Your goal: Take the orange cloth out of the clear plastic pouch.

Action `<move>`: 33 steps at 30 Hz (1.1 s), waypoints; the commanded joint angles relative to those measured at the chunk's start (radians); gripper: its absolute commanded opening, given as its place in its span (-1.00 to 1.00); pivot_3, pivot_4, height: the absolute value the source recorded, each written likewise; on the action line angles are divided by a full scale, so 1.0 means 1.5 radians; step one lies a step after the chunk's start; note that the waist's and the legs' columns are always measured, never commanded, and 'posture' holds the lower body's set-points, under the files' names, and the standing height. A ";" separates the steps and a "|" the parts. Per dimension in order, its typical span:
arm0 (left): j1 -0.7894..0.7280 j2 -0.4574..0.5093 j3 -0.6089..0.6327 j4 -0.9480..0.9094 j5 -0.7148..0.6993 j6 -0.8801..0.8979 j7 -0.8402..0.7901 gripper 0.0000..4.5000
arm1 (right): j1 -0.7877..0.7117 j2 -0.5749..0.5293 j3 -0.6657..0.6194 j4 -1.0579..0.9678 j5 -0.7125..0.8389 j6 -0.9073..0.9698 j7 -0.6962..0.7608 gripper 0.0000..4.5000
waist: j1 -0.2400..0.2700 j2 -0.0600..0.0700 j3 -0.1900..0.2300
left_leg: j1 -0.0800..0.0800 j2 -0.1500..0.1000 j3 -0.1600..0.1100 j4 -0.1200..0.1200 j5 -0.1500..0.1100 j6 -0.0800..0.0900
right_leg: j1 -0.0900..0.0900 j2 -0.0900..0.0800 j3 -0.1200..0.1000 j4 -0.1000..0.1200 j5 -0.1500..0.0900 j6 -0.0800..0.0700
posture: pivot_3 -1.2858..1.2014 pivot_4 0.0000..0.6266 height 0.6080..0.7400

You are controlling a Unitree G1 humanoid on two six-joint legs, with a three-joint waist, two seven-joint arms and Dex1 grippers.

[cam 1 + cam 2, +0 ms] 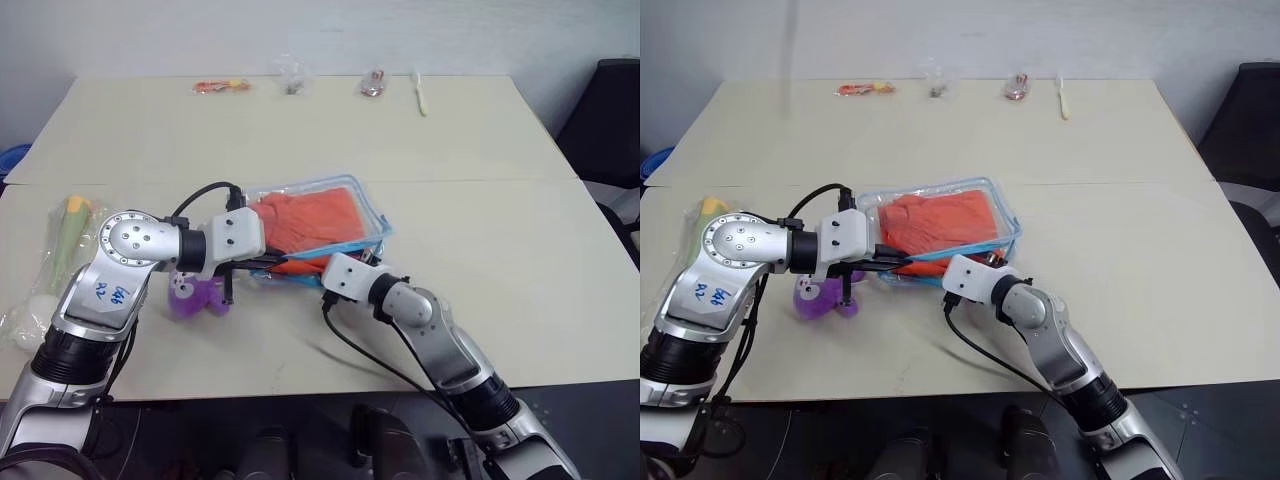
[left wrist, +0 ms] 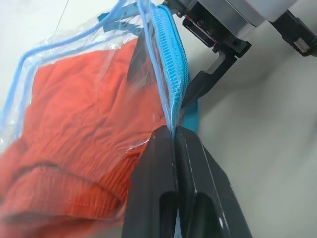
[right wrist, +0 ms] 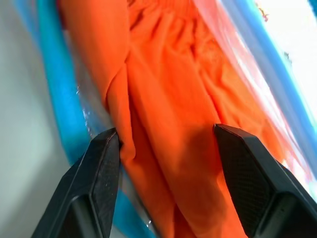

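Pinched shut on the zipper edge of the pouch (image 2: 99, 59), the left gripper (image 2: 173, 136) holds the mouth up, while the right gripper (image 3: 166, 144) is spread open with its fingers at the opening, astride a fold of the cloth (image 3: 168, 99). The cloth lies inside the pouch, on the table (image 1: 480, 180) just beyond the grippers. A good extraction is judged to need a deep reach, a firm close on cloth alone, no plastic caught, and the left pinch kept as the pull is made.
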 commanded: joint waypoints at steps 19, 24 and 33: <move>-0.004 -0.006 0.007 -0.012 -0.004 -0.015 0.010 -1.00 | -0.105 -0.006 0.060 0.241 -0.098 -0.187 -0.073 -0.06 | -0.002 0.000 0.000 | 0.000 0.001 0.000 0.000 0.000 0.000 | 0.000 0.000 0.000 0.000 0.000 0.000 | 0.03 -0.52 1.00; -0.003 -0.008 0.006 -0.007 -0.001 -0.018 0.013 -1.00 | -0.085 -0.007 0.042 0.211 -0.078 -0.176 -0.052 -0.86 | 0.001 0.000 0.000 | 0.000 0.001 0.000 0.000 0.000 0.000 | 0.000 -0.001 0.000 0.000 0.000 0.000 | 0.03 -0.52 1.00; 0.000 -0.026 -0.010 0.009 0.022 -0.022 0.032 -1.00 | -0.046 -0.025 0.017 0.100 -0.061 -0.150 0.003 -0.99 | 0.001 0.000 0.000 | 0.000 0.001 0.000 0.000 0.000 0.000 | 0.000 -0.001 0.000 0.000 0.000 0.000 | 0.03 -0.52 1.00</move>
